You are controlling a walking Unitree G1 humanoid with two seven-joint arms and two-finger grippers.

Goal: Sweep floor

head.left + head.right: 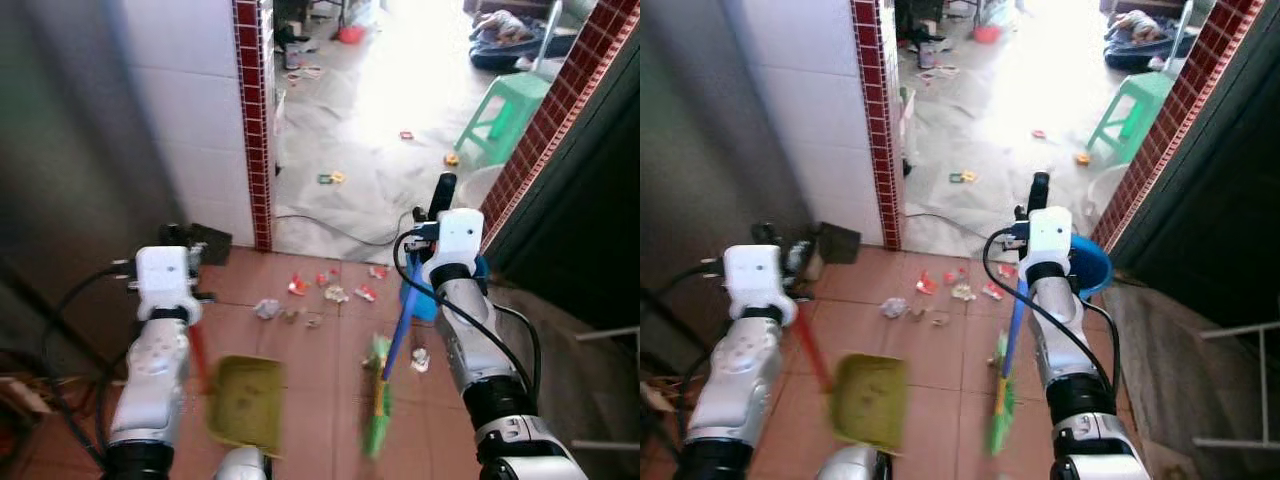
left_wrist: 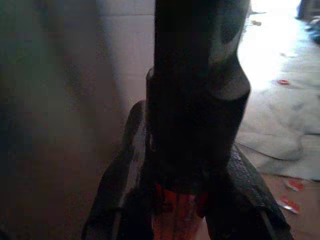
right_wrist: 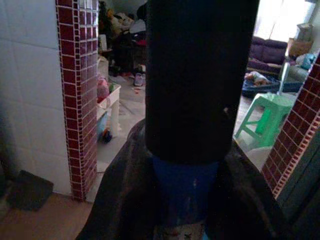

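- Presently, a broom (image 1: 385,385) is held by the right gripper (image 3: 185,200), whose fingers are clamped around the blue handle just below a black grip; the green bristles are seen low, at about 6 o'clock from the gripper, near the tiled floor (image 1: 320,350).
- A dustpan (image 1: 245,400) is carried by the left gripper (image 2: 177,205), its fingers closed on the red handle; the yellow-green pan hangs at roughly 5 o'clock from that gripper.
- Scraps of litter (image 1: 315,295) are scattered on the floor between the two arms, at about 1 o'clock from the pan, just before the doorway.
- More scraps (image 1: 331,178) are seen beyond the threshold, near a green stool (image 1: 505,110).
- The broom is judged light and stiff in the shaft, soft in the bristles; a hold high on the handle gives reach but little leverage.
- The dustpan is judged light and rigid, and its thin handle could twist in the grip if pressed against the floor.
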